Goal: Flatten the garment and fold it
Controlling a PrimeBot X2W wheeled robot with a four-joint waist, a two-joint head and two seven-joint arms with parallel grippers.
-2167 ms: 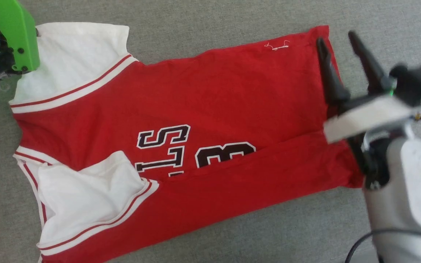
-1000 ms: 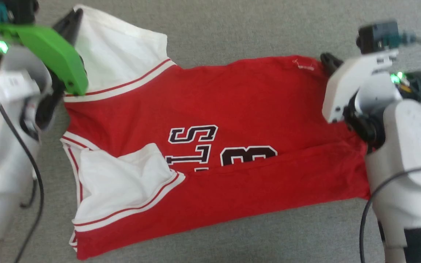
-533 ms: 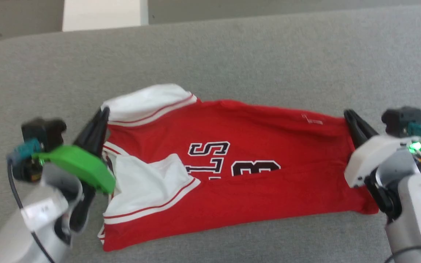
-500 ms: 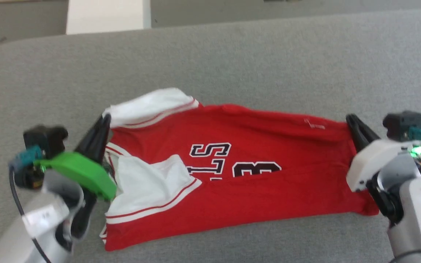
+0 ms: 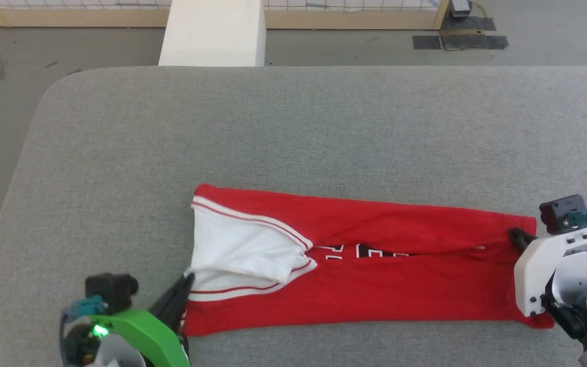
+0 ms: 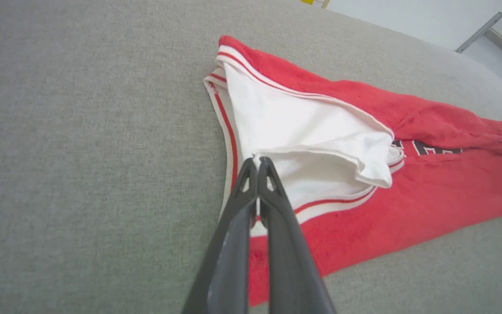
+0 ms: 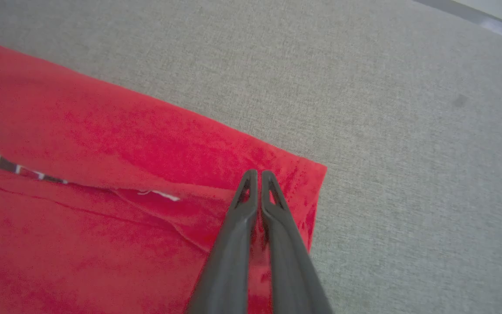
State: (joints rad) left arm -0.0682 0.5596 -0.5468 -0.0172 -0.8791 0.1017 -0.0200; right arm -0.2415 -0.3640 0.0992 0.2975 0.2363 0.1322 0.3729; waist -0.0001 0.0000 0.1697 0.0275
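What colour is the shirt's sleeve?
White, edged with red-and-white stripes. The sleeve shows best in the left wrist view.

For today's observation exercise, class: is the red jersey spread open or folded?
Folded lengthwise. The garment lies as a narrow strip: its far long side is turned over onto the middle, hiding most of the black lettering.

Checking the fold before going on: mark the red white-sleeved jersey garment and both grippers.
red white-sleeved jersey garment (image 5: 375, 290): head view, near red panel.
left gripper (image 6: 258, 162): left wrist view, midway between fingertips, at white sleeve edge.
right gripper (image 7: 258, 173): right wrist view, midway between fingertips, at red hem.
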